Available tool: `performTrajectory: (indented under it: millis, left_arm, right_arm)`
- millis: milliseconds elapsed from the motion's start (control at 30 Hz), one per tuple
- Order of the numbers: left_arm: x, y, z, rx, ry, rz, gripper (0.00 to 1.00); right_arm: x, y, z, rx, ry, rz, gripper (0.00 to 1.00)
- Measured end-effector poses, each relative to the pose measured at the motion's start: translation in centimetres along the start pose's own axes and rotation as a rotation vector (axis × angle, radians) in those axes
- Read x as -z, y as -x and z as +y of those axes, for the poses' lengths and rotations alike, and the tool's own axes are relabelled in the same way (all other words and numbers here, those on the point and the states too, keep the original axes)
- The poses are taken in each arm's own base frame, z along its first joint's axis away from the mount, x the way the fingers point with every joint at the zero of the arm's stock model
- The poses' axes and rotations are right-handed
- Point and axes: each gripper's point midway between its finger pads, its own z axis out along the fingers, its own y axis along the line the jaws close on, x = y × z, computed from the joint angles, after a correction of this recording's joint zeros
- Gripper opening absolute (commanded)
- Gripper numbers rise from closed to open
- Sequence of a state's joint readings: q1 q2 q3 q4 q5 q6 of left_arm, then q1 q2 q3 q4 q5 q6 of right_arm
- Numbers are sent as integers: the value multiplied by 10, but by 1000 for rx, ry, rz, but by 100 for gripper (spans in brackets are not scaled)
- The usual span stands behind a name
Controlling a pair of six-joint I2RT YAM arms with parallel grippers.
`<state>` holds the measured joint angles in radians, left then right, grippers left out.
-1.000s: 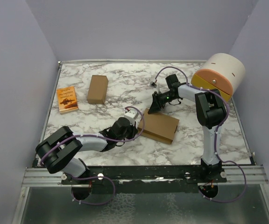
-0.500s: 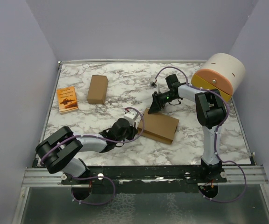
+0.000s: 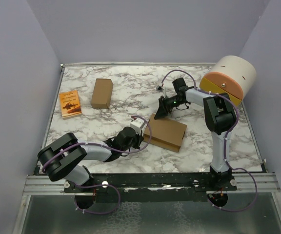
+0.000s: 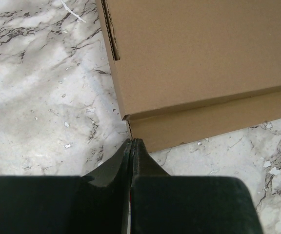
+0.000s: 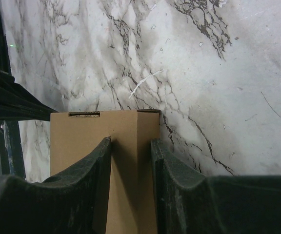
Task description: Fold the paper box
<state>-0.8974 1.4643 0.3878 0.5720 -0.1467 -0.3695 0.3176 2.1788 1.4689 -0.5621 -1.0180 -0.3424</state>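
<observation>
no text can be read

the orange booklet (image 3: pixel 70 104) carries dark lines of print and a dark figure on its cover, too small to read. the paper box (image 3: pixel 167 132) shows only plain brown card.

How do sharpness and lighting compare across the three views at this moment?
Top external: even, soft light, faint shadows, the paper box crisp. Left wrist: the cardboard is sharp, but the shut left gripper is a dark, blurred mass. Right wrist: the right gripper looks dark and soft-edged, the marble table is in focus, no glare.
</observation>
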Motion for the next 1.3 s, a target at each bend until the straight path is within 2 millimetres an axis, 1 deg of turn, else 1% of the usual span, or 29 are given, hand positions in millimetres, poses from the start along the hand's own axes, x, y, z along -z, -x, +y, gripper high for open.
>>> performTrajectory:
  millis: [367,967,1300]
  left_arm:
    - [0,1,0,-3,3,2,0]
    - [-2,3,-2,-25,19,61,0]
    - [-2,4,-1,19,18,77,0]
  right_arm:
    - [0,0,0,-3,0,0,29]
    - [0,0,0,-4,-1,1,29]
    - [0,0,0,-6,-2,1,29]
